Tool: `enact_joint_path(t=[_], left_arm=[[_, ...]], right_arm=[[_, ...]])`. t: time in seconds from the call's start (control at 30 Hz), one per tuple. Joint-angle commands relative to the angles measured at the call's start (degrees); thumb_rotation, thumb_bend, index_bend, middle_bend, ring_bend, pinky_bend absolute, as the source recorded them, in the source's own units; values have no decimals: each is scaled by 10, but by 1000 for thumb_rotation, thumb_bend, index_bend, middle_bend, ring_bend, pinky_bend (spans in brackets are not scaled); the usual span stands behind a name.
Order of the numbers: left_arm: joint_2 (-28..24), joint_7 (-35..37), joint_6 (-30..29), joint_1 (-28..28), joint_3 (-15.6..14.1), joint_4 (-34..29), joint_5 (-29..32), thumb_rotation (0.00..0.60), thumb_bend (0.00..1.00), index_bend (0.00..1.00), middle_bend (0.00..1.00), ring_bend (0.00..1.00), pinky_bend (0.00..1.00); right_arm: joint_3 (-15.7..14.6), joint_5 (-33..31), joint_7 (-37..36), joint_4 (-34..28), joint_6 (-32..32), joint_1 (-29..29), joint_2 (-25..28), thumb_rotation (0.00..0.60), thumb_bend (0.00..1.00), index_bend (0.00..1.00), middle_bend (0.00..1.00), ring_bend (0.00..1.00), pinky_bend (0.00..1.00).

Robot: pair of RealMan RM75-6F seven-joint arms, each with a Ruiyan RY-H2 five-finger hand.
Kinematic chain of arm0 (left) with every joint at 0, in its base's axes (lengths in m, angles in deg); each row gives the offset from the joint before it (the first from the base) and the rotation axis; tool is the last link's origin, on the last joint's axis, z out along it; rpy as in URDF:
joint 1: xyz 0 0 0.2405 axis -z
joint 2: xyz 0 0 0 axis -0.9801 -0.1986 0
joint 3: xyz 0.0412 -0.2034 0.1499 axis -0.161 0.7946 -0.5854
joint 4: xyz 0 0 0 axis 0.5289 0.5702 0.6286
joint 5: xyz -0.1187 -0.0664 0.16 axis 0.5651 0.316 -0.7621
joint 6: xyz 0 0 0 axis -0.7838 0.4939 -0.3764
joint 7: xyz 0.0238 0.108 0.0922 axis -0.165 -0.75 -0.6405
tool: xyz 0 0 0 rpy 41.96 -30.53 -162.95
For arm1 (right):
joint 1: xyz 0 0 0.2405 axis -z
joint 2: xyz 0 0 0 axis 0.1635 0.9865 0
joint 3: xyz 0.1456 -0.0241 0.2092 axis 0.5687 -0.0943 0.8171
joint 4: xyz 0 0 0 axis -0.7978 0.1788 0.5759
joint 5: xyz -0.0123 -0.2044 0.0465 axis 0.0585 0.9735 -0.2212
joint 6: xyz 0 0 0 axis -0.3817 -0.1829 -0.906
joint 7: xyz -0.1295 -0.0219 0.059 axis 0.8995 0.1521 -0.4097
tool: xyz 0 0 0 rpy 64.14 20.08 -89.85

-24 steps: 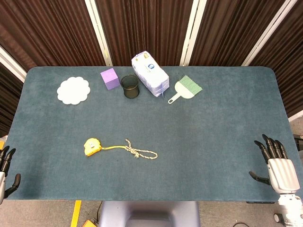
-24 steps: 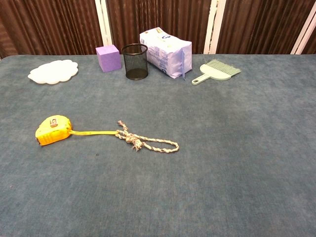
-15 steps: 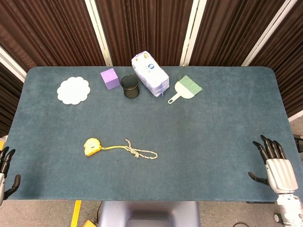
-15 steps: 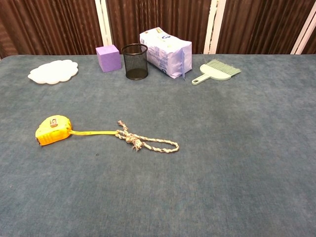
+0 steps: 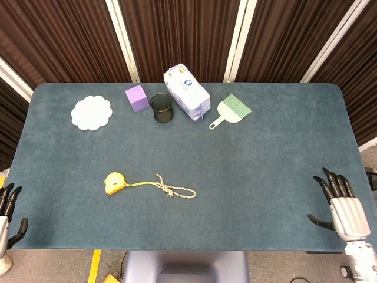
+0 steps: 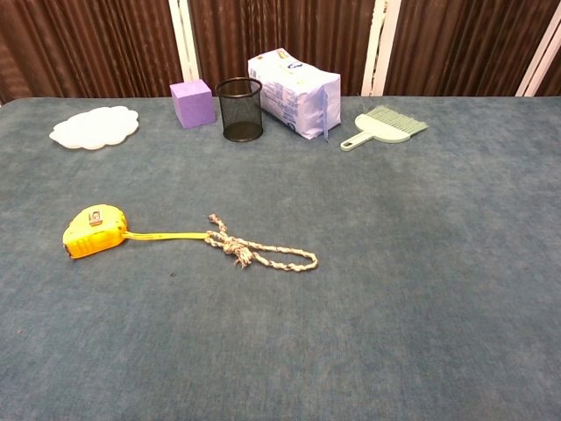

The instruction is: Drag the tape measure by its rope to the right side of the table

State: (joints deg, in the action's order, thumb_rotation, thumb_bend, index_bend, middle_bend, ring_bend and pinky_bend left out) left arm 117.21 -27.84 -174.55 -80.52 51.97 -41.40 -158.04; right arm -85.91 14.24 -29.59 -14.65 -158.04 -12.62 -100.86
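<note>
A yellow tape measure lies on the blue-grey table, left of centre near the front. Its yellow tape runs right into a knotted, looped rope lying flat on the cloth. My right hand hovers at the table's front right corner, fingers spread, holding nothing, far from the rope. My left hand shows at the front left edge, off the table, fingers apart and empty. Neither hand appears in the chest view.
Along the back stand a white scalloped plate, a purple cube, a black mesh cup, a white tissue pack and a green hand brush.
Both hands have slipped slightly toward the table's near edge. The tape measure and rope have not moved.
</note>
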Motion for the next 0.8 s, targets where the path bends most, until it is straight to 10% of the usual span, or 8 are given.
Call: enact_joint_path(t=[0.03, 0.8], left_arm=[[-1, -1, 3, 0, 0, 0, 5, 600, 466, 45, 0, 0, 99], [-15, 32, -10, -10, 1, -6, 7, 600, 467, 38, 0, 0, 100]], right_arm=[[-2, 7, 4, 9, 13, -10, -3, 600, 215, 244, 79, 48, 0], [83, -43, 80, -43, 323, -283, -90, 600, 215, 290, 78, 48, 0]])
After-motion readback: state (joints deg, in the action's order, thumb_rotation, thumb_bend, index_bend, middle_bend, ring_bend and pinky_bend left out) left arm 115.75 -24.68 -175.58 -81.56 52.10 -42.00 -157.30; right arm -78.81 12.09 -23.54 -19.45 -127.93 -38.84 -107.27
